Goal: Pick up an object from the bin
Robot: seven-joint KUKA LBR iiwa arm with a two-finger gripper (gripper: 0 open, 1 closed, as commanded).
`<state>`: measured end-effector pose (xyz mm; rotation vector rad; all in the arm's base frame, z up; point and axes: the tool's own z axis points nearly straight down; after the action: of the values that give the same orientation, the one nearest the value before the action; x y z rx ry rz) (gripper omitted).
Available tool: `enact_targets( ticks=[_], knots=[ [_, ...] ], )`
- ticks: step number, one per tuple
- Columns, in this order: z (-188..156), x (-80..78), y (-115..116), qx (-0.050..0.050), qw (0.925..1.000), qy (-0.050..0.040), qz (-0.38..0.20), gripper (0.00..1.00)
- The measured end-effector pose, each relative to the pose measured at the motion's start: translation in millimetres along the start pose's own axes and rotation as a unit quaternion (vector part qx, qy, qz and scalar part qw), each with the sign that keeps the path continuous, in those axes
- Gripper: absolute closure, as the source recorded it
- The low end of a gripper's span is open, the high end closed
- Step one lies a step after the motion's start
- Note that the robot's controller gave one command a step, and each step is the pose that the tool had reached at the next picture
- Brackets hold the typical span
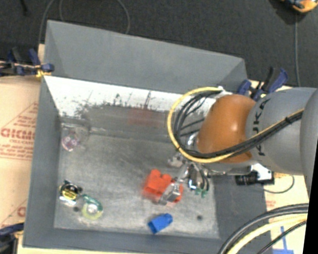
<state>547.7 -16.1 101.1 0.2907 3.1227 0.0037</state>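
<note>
Single overhead view, slightly oblique, onto bin (120, 160)

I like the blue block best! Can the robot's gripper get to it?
Probably yes. The blue block lies alone in the bin, close to the gripper, with nothing on top. The red block sits apart from it.

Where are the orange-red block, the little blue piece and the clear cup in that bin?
orange-red block (156, 183): camera view, on its top face.
blue piece (160, 223): camera view, on its middle.
clear cup (70, 139): camera view, on its pinkish inside.
</note>
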Motion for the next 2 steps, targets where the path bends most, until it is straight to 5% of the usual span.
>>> enact_targets(
  ticks=[1, 2],
  knots=[
    [1, 1.2, -4, 0.001, 0.9911, 0.0003, 0.133, 0.0],
    [25, -6.4, -7, 0.0, 0.9816, 0.0023, 0.191, 0.0]
  ],
)
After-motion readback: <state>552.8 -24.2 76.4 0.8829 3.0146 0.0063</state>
